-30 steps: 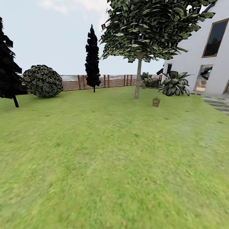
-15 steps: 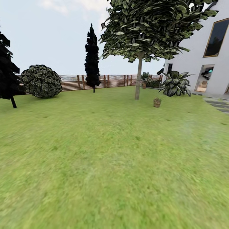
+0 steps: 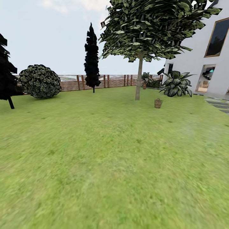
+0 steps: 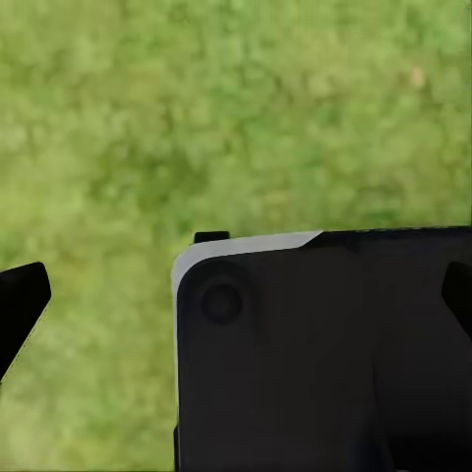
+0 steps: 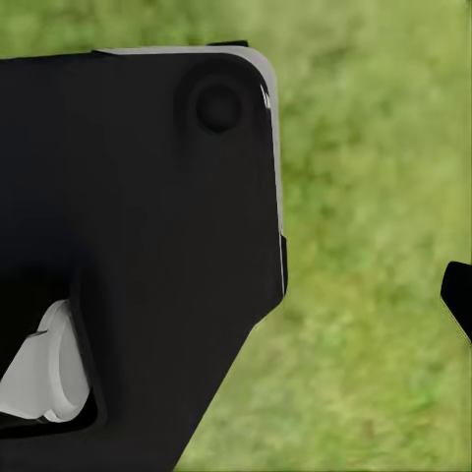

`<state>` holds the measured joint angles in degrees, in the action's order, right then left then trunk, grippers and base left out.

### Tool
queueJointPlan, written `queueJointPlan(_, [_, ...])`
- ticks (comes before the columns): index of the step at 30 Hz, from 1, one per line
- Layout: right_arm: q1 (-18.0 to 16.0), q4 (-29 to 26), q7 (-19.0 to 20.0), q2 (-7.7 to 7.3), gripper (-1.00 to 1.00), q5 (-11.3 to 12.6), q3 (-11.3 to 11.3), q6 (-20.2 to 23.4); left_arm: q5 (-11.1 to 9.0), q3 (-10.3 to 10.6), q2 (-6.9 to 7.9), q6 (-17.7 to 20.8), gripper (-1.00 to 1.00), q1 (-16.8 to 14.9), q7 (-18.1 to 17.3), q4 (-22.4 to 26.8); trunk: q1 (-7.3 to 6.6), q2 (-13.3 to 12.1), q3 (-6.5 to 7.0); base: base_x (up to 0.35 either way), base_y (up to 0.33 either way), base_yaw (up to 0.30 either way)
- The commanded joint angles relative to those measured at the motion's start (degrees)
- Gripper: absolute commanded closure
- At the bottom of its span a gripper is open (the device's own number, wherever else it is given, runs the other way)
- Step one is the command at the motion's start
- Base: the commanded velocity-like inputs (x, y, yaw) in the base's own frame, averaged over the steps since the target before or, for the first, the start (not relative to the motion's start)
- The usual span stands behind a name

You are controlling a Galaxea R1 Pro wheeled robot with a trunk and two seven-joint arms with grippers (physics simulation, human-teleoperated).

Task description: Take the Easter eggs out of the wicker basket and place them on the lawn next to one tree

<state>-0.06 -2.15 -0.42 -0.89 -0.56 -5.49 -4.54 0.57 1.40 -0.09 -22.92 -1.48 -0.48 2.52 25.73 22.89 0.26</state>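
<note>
Wicker basket (image 3: 158, 103) on the lawn (image 3: 105, 152), far ahead at 1 o'clock.
It stands near the tree (image 3: 138, 79); whether either gripper is apart or together, I cannot tell.

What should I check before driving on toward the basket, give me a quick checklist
1. Wicker basket in sight on the lawn: ok.
2. Tree stands near the basket, to its left and a little farther off: ok.
3. Grass between robot and basket free of obstacles in the head view: ok.
4. Eggs inside the basket: cannot tell, too far and too small.
5. Grippers open and ready: cannot tell, the wrist views show dark robot parts over grass.
6. Basket within reach: not ok, far off.
</note>
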Motion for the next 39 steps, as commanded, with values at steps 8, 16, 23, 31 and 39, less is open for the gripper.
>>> queueJointPlan(8, [-0.02, 0.05, -0.02, 0.01, -1.0, -0.06, -0.41, -0.21, 0.05, 0.1, 0.0, -0.19, -1.0, -0.02, -0.04, -0.06, 0.05, 0.02, -0.01, 0.336, 0.0, 0.0])
queueJointPlan(16, [-0.01, 0.05, -0.02, 0.01, -1.0, -0.06, -0.42, -0.21, 0.05, 0.1, 0.0, -0.19, -1.0, -0.02, -0.03, -0.06, 0.05, 0.02, -0.01, 0.336, 0.0, 0.0])
queueJointPlan(23, [-0.02, 0.04, -0.02, 0.01, -1.0, -0.06, -0.42, -0.21, 0.06, 0.1, 0.0, -0.18, -1.0, -0.02, -0.03, -0.06, 0.05, 0.02, -0.01, 0.336, 0.0, 0.0])
queueJointPlan(31, [-0.01, 0.04, -0.02, 0.01, -1.0, -0.06, -0.42, -0.22, 0.05, 0.1, 0.0, -0.19, -1.0, -0.02, -0.05, -0.06, 0.05, 0.02, -0.01, 0.336, 0.0, 0.0])
queueJointPlan(39, [-0.01, 0.04, -0.02, 0.01, -1.0, -0.06, -0.41, -0.21, 0.05, 0.1, 0.0, -0.19, -1.0, -0.02, -0.05, -0.06, 0.05, 0.02, -0.01, 0.336, 0.0, 0.0])
